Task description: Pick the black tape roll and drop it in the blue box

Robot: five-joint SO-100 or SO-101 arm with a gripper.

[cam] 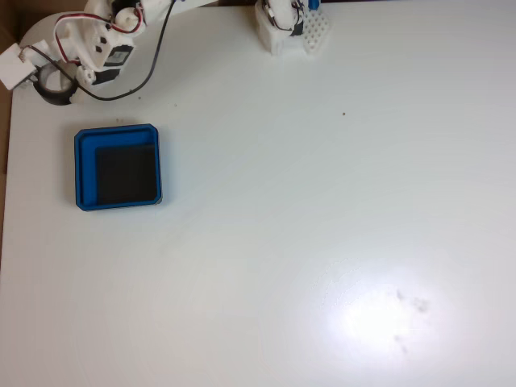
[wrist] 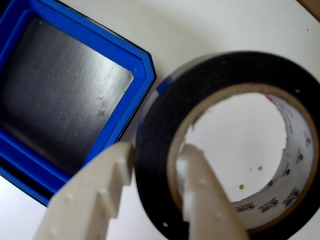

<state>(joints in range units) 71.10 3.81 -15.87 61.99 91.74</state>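
Where the white arm reaches into the fixed view's eleven o'clock corner, its fingers (cam: pixel 50 85) are closed on the black tape roll (cam: pixel 55 87), which shows there as a dark ring at the bench (cam: pixel 322 226) edge. In the wrist view the grip is plain: one pale finger (wrist: pixel 95 200) presses the roll's outer black face and the other (wrist: pixel 202 200) sits inside the hollow core, so the tape wall (wrist: pixel 155 150) is pinched between them (the gap is no wider than that wall). The roll fills the view's right half, its pale inner liner bearing small printed marks. The blue box (wrist: pixel 142 80) lies at ten o'clock from the roll in the wrist view, its corner just beside the roll's rim. In the fixed view the box (cam: pixel 85 169) sits toward six o'clock of the roll, apart from it, its black floor bare.
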